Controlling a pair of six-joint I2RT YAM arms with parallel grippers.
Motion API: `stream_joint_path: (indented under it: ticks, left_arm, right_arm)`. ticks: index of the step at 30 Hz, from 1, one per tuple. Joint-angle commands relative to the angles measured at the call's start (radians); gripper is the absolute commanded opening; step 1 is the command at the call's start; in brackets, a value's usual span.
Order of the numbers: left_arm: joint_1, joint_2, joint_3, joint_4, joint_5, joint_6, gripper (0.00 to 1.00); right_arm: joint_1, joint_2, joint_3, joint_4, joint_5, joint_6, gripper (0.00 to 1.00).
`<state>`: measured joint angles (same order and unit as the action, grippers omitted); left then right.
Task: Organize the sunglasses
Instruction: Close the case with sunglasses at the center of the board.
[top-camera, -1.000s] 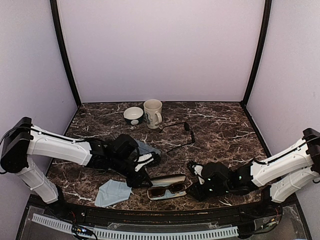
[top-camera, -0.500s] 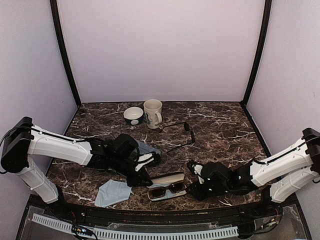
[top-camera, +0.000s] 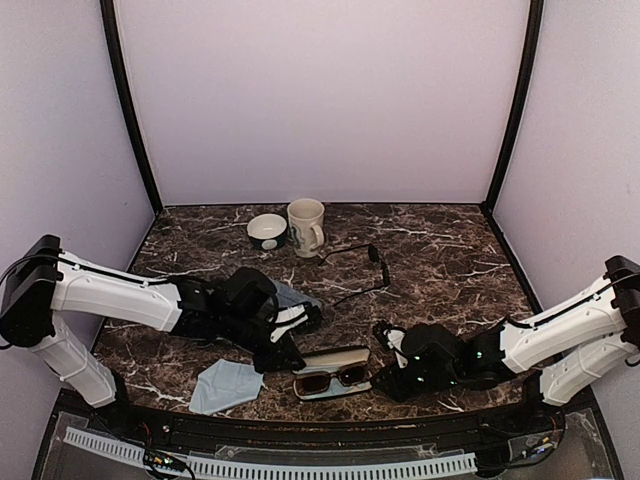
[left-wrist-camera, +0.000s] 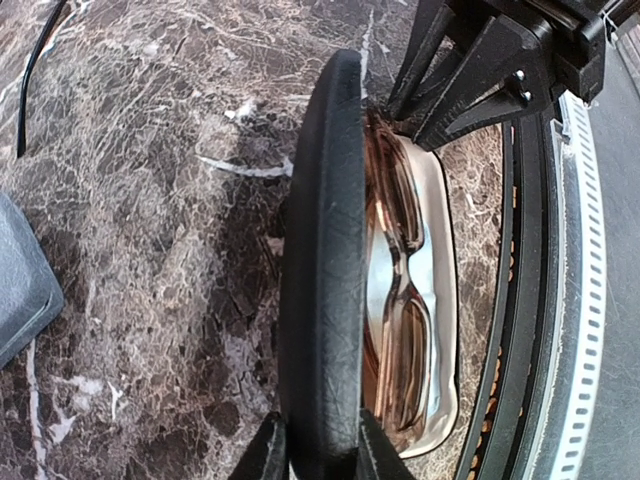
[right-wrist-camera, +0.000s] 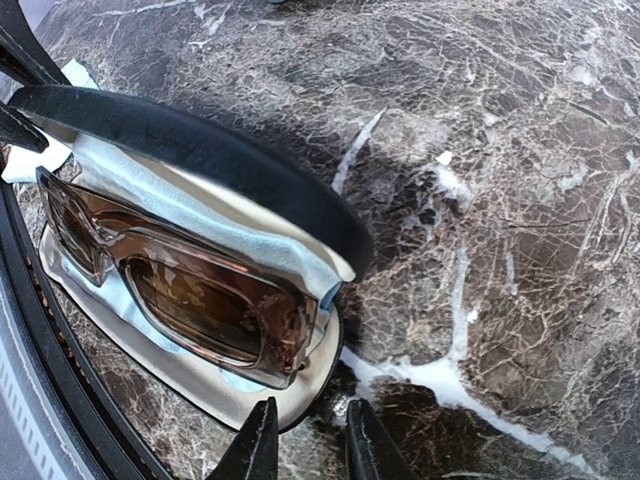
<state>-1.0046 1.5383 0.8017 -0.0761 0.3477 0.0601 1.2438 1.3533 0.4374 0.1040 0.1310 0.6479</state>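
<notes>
The dark brownish sunglasses (top-camera: 335, 378) (left-wrist-camera: 395, 300) (right-wrist-camera: 190, 300) lie folded in the pale-lined base of the black oval case (top-camera: 345, 390) near the front edge. Its lid (left-wrist-camera: 320, 250) (right-wrist-camera: 200, 150) stands partly raised. My left gripper (top-camera: 283, 357) (left-wrist-camera: 315, 450) is shut on the lid's left end. At the case's right end my right gripper (top-camera: 383, 385) (right-wrist-camera: 308, 440) has its fingers close together, with the base's rim between them. The thin black wire-framed sunglasses (top-camera: 372, 254) lie unfolded on the table behind, away from both grippers.
A grey-blue hard case (top-camera: 295, 297) (left-wrist-camera: 20, 280) lies behind my left gripper. A light blue cloth (top-camera: 225, 385) lies at the front left. A mug (top-camera: 306, 227) and a small bowl (top-camera: 267, 231) stand at the back. The table's front rail (left-wrist-camera: 570, 300) runs right beside the case.
My left gripper has closed onto the case lid. The right gripper and the sunglasses in the case have stayed where they were.
</notes>
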Motion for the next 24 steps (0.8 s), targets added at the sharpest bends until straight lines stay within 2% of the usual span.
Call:
stream_joint_path:
  ticks: [1, 24]
  left_arm:
    - [-0.022, -0.041, -0.011, 0.025, -0.024, 0.038, 0.21]
    - [-0.134, -0.046, -0.016, 0.044, -0.21, 0.098, 0.19]
  right_arm:
    - [0.012, -0.02, 0.019, 0.003, -0.005, 0.001, 0.25]
    - [0.011, -0.028, 0.024, 0.018, -0.019, 0.01, 0.29]
